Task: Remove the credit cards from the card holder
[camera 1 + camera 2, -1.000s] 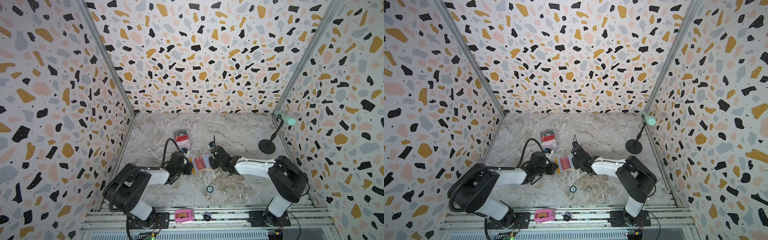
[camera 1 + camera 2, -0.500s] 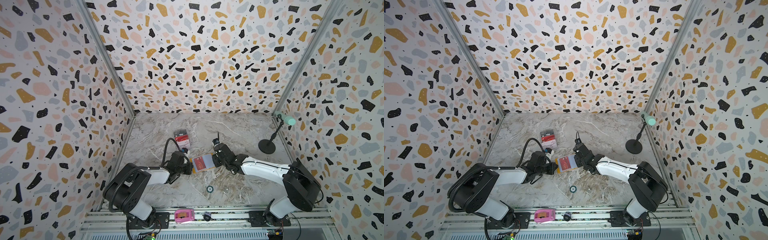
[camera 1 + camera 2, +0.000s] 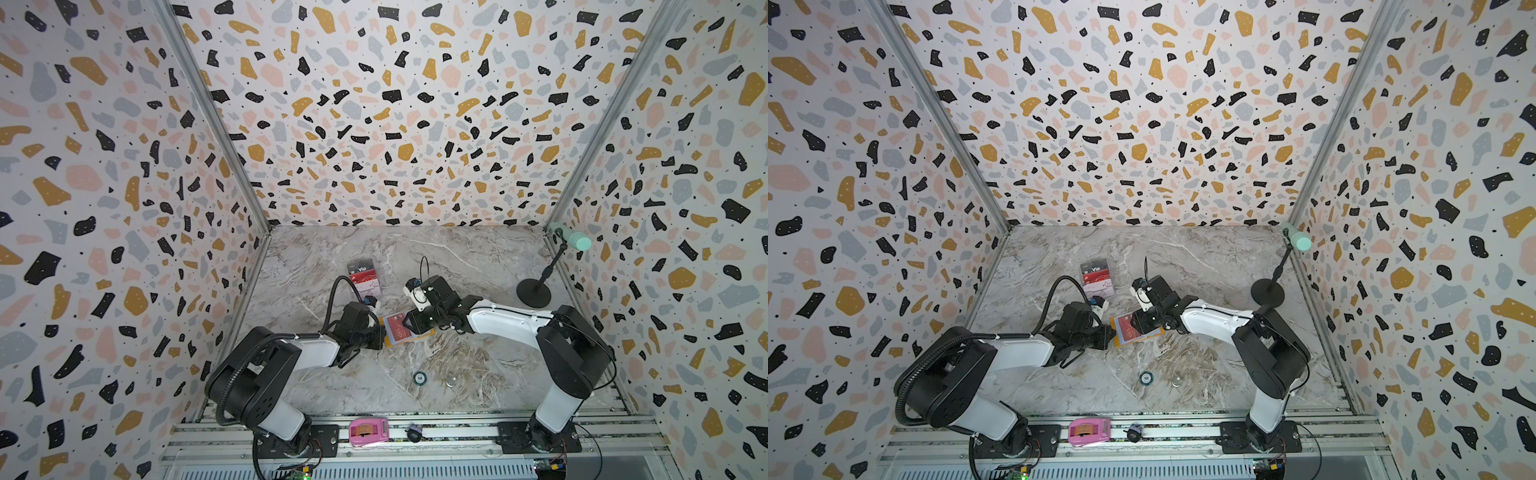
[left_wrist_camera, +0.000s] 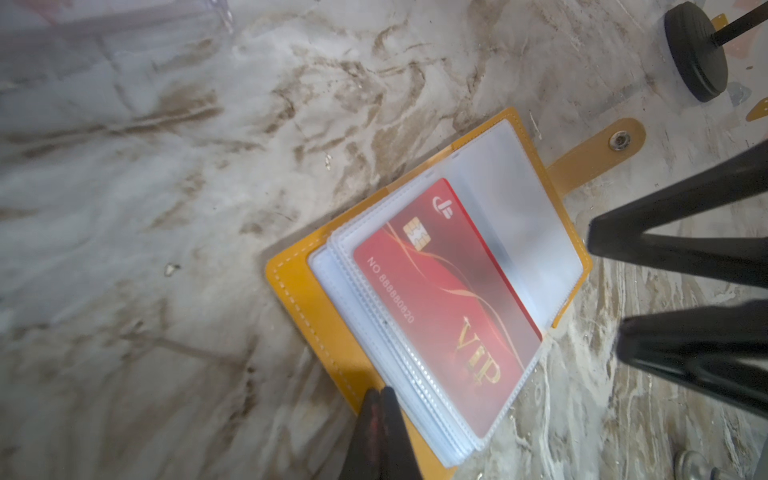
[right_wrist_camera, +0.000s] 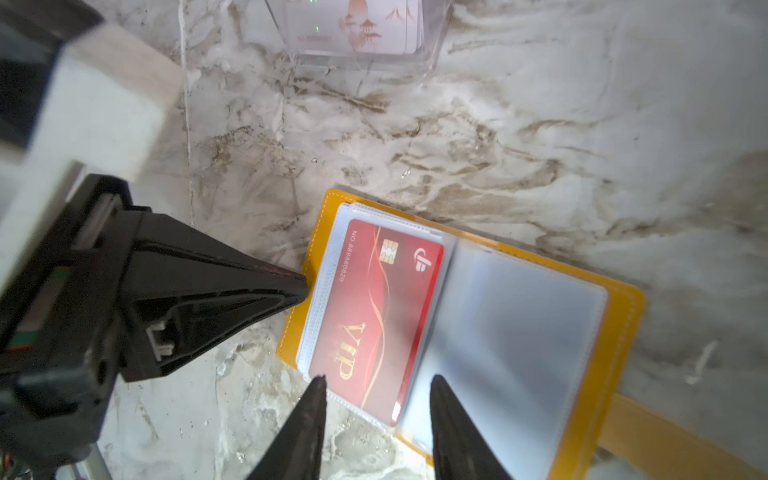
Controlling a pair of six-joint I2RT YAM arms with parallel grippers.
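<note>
**Reaching for the card:** The right end effector (image 5: 377, 380) has swung in over the open card holder (image 4: 309, 307) during the last second, its arm stretched further out than before. It now hangs with its jaws parted, one on either side of a short end of the red card (image 4: 440, 299). It grips nothing. The red card is still tucked in the top clear sleeve (image 4: 515, 399) on the page of the card holder nearer the left end effector (image 4: 380, 409). That one has not shifted. It is closed tight, and its tip presses on the edge of the mustard cover, pinning the card holder flat to the marble tabletop (image 3: 457, 257).

The approach looks finished and the pull looks next, since the red card has not yet slid from its pocket.

Much is hard to read:
- **Top views:** in both, the right end effector covers the half of the card holder away from the left end effector.
- **Contact:** no view shows whether its fingertips touch the plastic or hover just above it.
- **Lower sleeves:** those stacked under the red card are cloudy, so it cannot be told whether more cards sit there.
- **Opposite page:** it looks empty but is blurred.
- **Fastening:** the snap tab (image 4: 619, 139) juts unfastened from the card holder's far edge.
- **Beyond the card holder:** a clear stand (image 3: 365, 286) shows a black "Vip" card (image 3: 360, 267) with paler ones in front, too small to read.
</note>
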